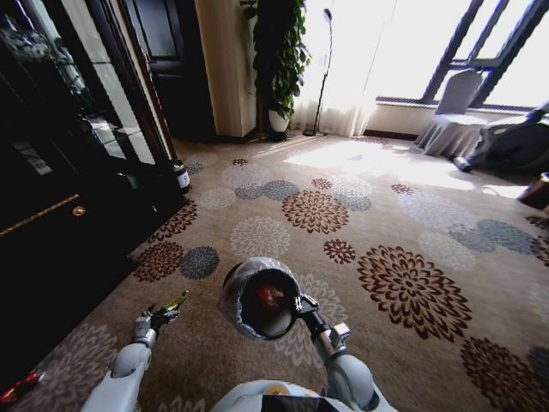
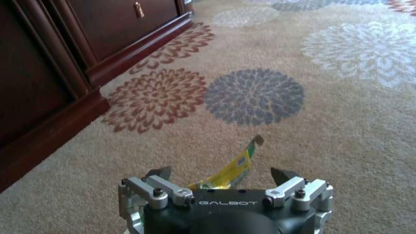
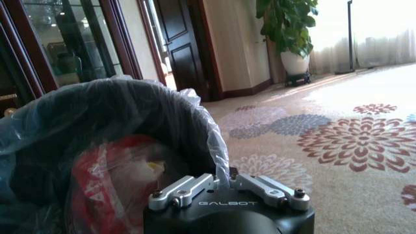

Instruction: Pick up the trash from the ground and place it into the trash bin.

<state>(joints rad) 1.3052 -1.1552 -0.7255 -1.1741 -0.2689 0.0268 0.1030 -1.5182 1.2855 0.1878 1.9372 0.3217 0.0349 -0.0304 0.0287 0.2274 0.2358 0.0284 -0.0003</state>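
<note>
Strong daylight pours through the windows [image 1: 429, 43] at the far wall, blowing out the curtains [image 1: 360, 60] and leaving a glaring patch on the floral carpet [image 1: 369, 159]. The dark cabinet [image 1: 51, 172] on the left stays in deep shadow. The head view bends at its edges, and the wrist views are softly lit and slightly hazy.

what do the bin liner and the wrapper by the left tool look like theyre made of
The trash bin liner looks like thin translucent plastic film: crinkled and glossy, with red trash showing through; the right tool pinches its rim. The wrapper, between the left tool's open fingers, seems glossy printed plastic or foil, a thin, stiff yellow-green strip.
</note>
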